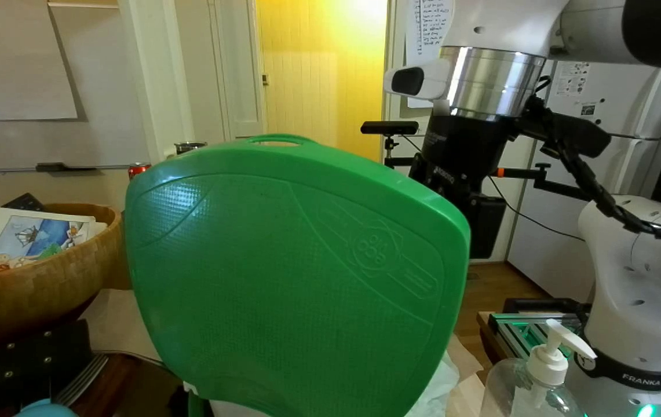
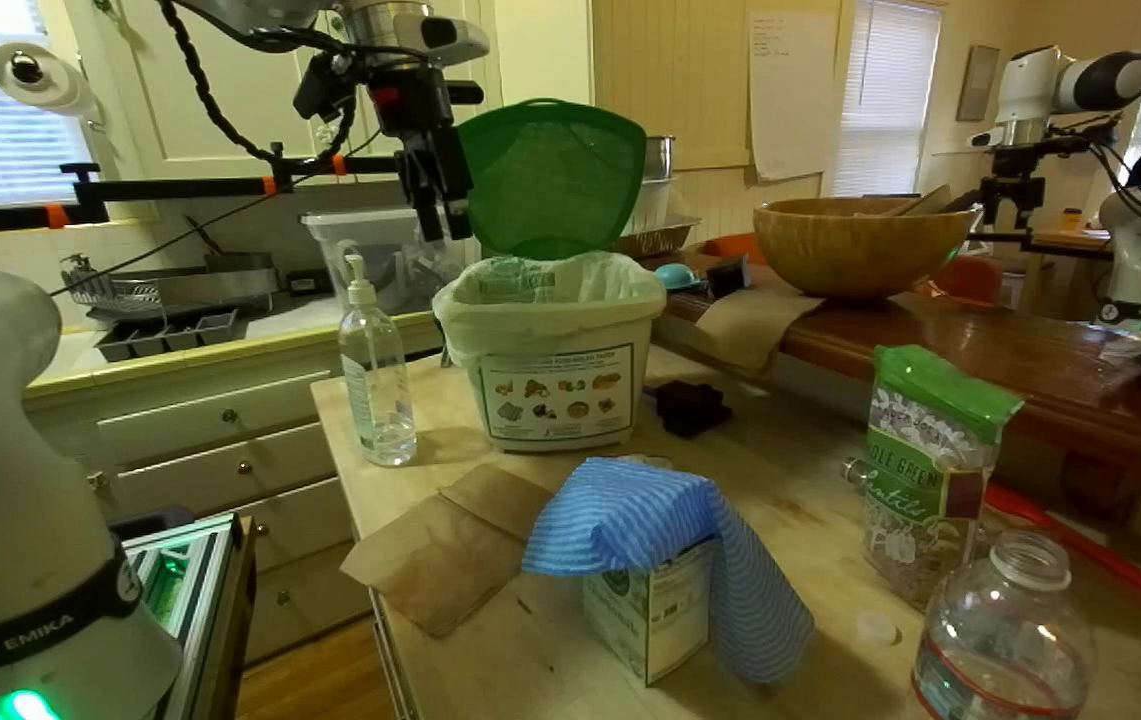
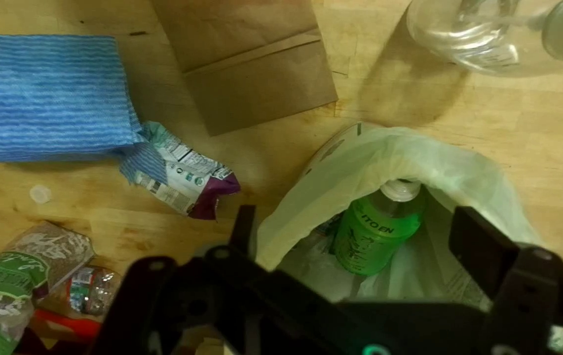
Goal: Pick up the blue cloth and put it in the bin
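Currently my fingers [image 3: 481, 249] stand wide apart above the counter [image 2: 780, 470], the mouth of the bin [image 2: 555, 335] showing between them in the wrist view. Blue cloth [image 2: 630, 510]: outside the bin, draped over a box [image 2: 655, 615], well apart from the counter's far edge; one end hangs down along the box's side. In the wrist view a corner of the cloth overlaps a wrapper [image 3: 187, 177]. Bin: upright near the far edge in an exterior view, pale liner [image 3: 439, 165] folded over the rim, green lid [image 1: 295, 260] raised in both exterior views. A green bottle [image 3: 372, 236] sits inside the liner; what lies beside it is partly hidden. Paper bag [image 2: 460, 550]: at the edge nearest my base [image 2: 80, 650]. Pump bottle [image 2: 377, 400]: near the bin, by the far corner on that side. Lentil bag [image 2: 930, 480]: toward the opposite edge.
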Motion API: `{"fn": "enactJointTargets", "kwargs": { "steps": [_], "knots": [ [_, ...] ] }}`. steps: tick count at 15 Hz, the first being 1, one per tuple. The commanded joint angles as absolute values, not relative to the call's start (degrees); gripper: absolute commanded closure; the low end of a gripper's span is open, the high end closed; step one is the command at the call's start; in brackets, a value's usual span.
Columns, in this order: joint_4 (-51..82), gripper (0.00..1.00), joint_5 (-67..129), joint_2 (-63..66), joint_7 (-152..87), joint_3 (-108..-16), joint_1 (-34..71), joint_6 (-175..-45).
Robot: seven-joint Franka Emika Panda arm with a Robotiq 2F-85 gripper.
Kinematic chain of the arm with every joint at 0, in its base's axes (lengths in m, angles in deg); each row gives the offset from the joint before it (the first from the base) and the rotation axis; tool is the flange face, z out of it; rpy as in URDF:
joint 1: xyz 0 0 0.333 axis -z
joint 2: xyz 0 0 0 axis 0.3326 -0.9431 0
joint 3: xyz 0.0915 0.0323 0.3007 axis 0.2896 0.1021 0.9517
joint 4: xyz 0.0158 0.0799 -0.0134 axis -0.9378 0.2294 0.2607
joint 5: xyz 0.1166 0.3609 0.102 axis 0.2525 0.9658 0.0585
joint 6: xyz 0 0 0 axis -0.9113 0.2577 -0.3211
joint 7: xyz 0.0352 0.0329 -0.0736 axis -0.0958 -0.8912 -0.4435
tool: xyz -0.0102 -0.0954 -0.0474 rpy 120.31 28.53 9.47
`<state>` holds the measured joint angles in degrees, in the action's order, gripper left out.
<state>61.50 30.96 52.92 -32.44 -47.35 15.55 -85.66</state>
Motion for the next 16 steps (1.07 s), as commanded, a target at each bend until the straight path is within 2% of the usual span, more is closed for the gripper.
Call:
{"fn": "enactJointTargets", "kwargs": {
  "steps": [1, 10, 15, 16],
  "knots": [
    [63.22, 0.00, 24.86, 54.18, -24.76, -47.33, 19.29, -86.43],
    [69.45, 0.00, 23.16, 57.13, -11.56, -54.80, 29.46, -94.10],
    [73.11, 0.00, 24.13, 57.81, -2.35, -55.13, 35.76, -100.65],
    [70.84, 0.00, 23.82, 55.91, -6.70, -55.49, 34.62, -98.32]
  ]
}}
